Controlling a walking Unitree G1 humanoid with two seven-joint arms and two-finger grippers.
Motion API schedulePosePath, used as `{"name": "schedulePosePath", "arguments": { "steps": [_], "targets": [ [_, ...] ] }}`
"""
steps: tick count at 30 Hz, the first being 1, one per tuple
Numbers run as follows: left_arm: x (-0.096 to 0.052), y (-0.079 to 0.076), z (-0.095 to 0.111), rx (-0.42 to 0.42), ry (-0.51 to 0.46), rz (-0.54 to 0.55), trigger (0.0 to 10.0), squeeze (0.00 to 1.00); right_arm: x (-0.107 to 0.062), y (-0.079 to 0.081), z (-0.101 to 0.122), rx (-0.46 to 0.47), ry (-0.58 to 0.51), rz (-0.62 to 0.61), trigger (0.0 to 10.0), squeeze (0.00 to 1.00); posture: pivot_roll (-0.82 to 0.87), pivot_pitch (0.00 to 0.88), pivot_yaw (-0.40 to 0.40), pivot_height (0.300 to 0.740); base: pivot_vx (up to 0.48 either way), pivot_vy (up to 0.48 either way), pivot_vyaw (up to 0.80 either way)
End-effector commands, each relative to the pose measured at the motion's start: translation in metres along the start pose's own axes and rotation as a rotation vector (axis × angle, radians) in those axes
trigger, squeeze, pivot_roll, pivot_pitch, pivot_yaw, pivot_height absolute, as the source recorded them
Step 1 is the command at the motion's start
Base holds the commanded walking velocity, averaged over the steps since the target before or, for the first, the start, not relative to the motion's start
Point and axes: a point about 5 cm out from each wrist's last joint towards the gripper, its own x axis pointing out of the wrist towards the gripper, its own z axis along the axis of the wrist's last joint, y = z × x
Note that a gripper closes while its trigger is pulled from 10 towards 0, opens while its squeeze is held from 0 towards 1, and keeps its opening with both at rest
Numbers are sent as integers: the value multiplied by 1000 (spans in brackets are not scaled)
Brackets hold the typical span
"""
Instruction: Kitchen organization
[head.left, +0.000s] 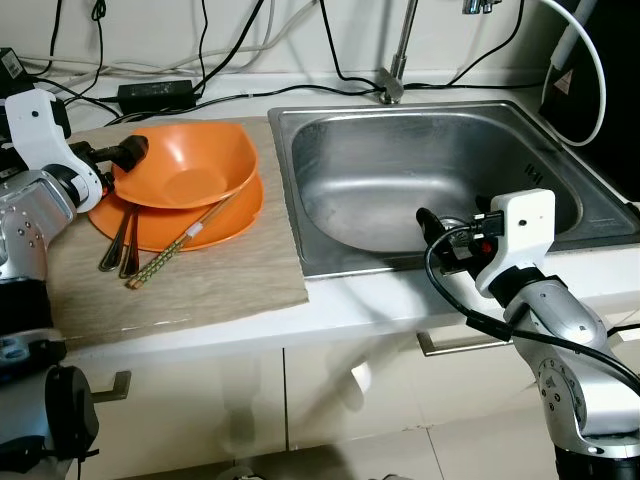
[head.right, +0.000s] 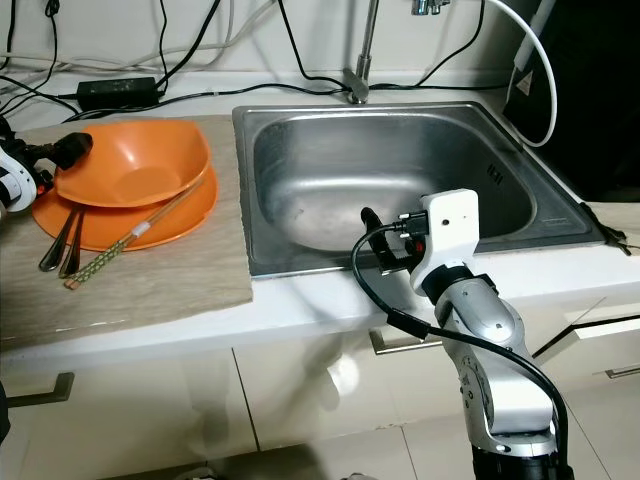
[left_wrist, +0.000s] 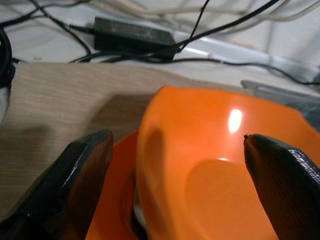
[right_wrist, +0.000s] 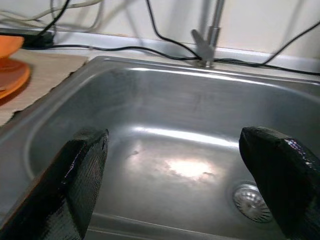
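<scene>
Orange bowl atop orange plate

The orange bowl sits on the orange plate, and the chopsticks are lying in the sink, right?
Not quite. The bowl does sit on the plate, but the chopsticks lean on the plate's rim with their tips on the mat, not in the sink. The left eye view shows it.

Orange bowl hides most of plate; spoon bowls tucked under it.

left gripper spread, right gripper (likewise)
</scene>
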Motion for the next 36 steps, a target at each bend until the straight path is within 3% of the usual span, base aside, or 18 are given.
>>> {"name": "schedulePosePath", "arguments": {
  "steps": [1, 8, 9, 10, 11, 12, 13, 14, 15, 20, 36],
  "targets": [
    [3, -4, 2, -7, 39, -43, 10000, 1000, -3, 4, 0, 6, 2, 24, 10000, 0, -8, 44, -23, 740, 0, 0, 0],
    [5, -3, -7, 17, 137, -56, 10000, 957, -4, 8, -2, 5, 15, 55, 10000, 0, -10, 39, -23, 740, 0, 0, 0],
    [6, -2, -8, 20, 143, -57, 10000, 408, -5, 9, -2, 4, 16, 57, 10000, 0, -10, 39, -23, 740, 0, 0, 0],
    [6, -2, -8, 21, 145, -58, 10000, 239, -5, 9, -2, 4, 17, 59, 10000, 0, -10, 37, -23, 740, 0, 0, 0],
    [6, -1, -8, 18, 152, -58, 10000, 0, -5, 9, -2, 3, 18, 60, 10000, 0, -11, 36, -23, 740, 0, 0, 0],
    [6, -1, -9, 16, 157, -61, 10000, 0, -5, 9, -2, 3, 19, 62, 10000, 0, -11, 34, -23, 740, 0, 0, 0],
    [6, 0, -9, 15, 172, -59, 784, 0, -6, 9, -3, 2, 22, 65, 10000, 0, -10, 31, -23, 740, 0, 0, 0],
    [6, 0, -9, 15, 172, -59, 784, 0, -6, 9, -3, 2, 22, 65, 10000, 0, -10, 31, -23, 740, 0, 0, 0],
    [6, 0, -10, 15, 177, -59, 0, 0, -6, 9, -3, 2, 22, 66, 10000, 0, -10, 31, -23, 740, 0, 0, 0],
    [5, 1, -15, 24, 217, -81, 0, 0, -6, 9, -4, -3, 28, 71, 10000, 0, -9, 22, -23, 740, 0, 0, 0],
    [3, 0, -16, -25, 211, -100, 0, 0, -5, 10, -6, -16, 33, 68, 10000, 0, -6, 16, -25, 740, 0, 0, 0]
  ]
}}
